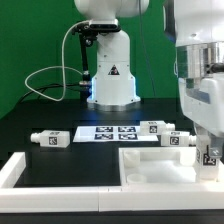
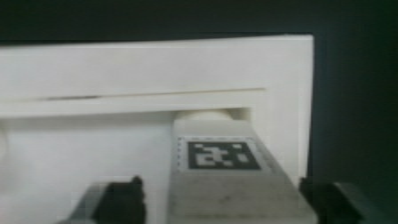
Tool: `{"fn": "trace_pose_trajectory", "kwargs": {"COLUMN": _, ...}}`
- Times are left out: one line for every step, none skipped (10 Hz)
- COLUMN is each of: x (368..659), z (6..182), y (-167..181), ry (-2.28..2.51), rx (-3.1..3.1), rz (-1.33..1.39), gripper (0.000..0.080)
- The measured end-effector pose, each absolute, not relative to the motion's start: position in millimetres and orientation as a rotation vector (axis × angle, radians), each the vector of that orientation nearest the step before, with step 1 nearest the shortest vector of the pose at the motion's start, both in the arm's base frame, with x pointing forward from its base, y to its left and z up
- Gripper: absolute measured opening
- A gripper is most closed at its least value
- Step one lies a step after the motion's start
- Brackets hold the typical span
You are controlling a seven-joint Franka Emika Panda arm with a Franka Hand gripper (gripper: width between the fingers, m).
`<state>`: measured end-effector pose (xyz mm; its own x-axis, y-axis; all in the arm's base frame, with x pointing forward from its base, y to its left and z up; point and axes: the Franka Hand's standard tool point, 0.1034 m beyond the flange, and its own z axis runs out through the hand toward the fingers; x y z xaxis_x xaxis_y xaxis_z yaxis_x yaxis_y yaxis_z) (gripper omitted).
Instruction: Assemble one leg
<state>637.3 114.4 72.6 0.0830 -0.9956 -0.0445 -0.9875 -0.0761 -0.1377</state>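
Note:
In the wrist view a white leg [image 2: 222, 160] with a black-and-white tag lies between my gripper [image 2: 222, 196] fingers [image 2: 121, 200], and it doesn't touch the left one. Its far end meets the large white tabletop piece [image 2: 107, 70]. In the exterior view my gripper [image 1: 209, 156] is at the exterior view's right, low over the tabletop piece's [image 1: 160, 168] right end, with the tagged leg [image 1: 210, 154] in it. Three more legs lie on the black table: one at the left [image 1: 50, 140] and two at the right [image 1: 155, 128] [image 1: 180, 139].
The marker board [image 1: 108, 132] lies flat in the middle of the table, between the loose legs. A white rim frame [image 1: 20, 172] runs along the front left. The arm's base [image 1: 110, 70] stands at the back, with a cable looping to its left.

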Motion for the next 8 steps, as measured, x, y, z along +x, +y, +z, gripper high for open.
{"fn": "trace_pose_trajectory", "kwargs": {"x": 637.3, "z": 73.8, "y": 116.2, "ry": 1.767, "rx": -2.466, "rz": -0.131, "gripper": 0.0577}}
{"fn": "trace_pose_trajectory", "kwargs": {"x": 634.8, "z": 72.4, "y": 121.7, "ry": 1.518, "rx": -2.657, "rz": -0.149, "gripper": 0.0577}}
{"fn": "trace_pose_trajectory", "kwargs": {"x": 631.1, "z": 70.7, "y": 127.5, "ry": 1.327, "rx": -2.784, "rz": -0.139, "gripper": 0.0637}}
{"fn": "trace_pose_trajectory", "kwargs": {"x": 632.8, "z": 71.1, "y": 124.6, "ry": 1.338, "rx": -2.774, "rz": -0.145, "gripper": 0.0646}}
{"fn": "trace_pose_trajectory", "kwargs": {"x": 633.3, "z": 71.0, "y": 122.2, "ry": 1.219, "rx": -2.838, "rz": -0.153, "gripper": 0.0646}}
{"fn": "trace_pose_trajectory", "kwargs": {"x": 633.2, "z": 70.7, "y": 122.0, "ry": 1.114, "rx": -2.885, "rz": -0.155, "gripper": 0.0646}}
{"fn": "trace_pose_trajectory", "kwargs": {"x": 634.7, "z": 71.6, "y": 120.1, "ry": 0.958, "rx": -2.948, "rz": -0.162, "gripper": 0.0648}}
{"fn": "trace_pose_trajectory", "kwargs": {"x": 643.1, "z": 76.6, "y": 112.9, "ry": 0.577, "rx": -3.060, "rz": -0.177, "gripper": 0.0648}}
